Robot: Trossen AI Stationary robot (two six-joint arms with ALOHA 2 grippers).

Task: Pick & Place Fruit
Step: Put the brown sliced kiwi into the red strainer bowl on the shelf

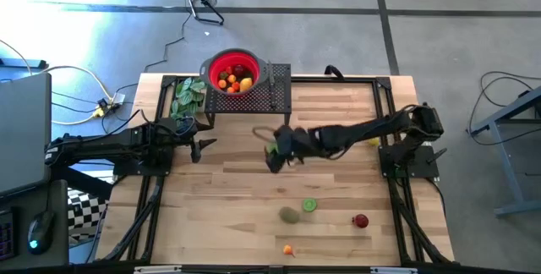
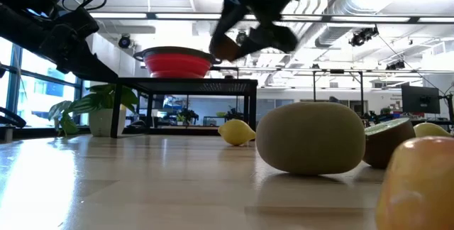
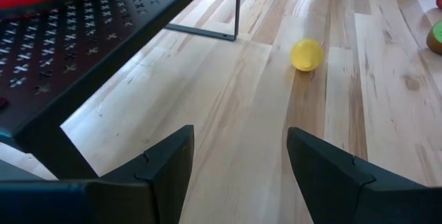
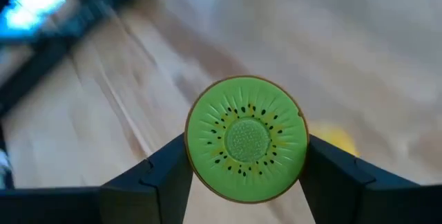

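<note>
My right gripper [image 1: 275, 151] hangs over the middle of the table, shut on a kiwi half [image 4: 247, 138] whose green seeded cut face looks back at the wrist camera. More fruit lies on the near part of the table: a brown kiwi [image 1: 290, 214], a green half [image 1: 309, 205], a red piece [image 1: 361, 221] and an orange piece [image 1: 288, 249]. A yellow lemon [image 1: 373, 142] lies under the right arm. A red bowl [image 1: 234, 71] holding several fruits stands on a black stand [image 1: 279, 96]. My left gripper [image 3: 238, 162] waits open at the left, beside the stand. My right gripper pinches the kiwi half between its two fingers [image 4: 162, 172], one on each side of its round rim [image 4: 195, 141]. The fingers slant downward from the table's right side. The half is lifted clear of the table, its cut face turned toward the wrist.
A green leafy bunch [image 1: 188, 96] sits left of the stand. The stand's black legs [image 3: 237, 10] rise from the table at the far middle. Black frame rails [image 1: 152, 198] run along both sides of the wooden top. Bare wood lies between the stand and the near fruits.
</note>
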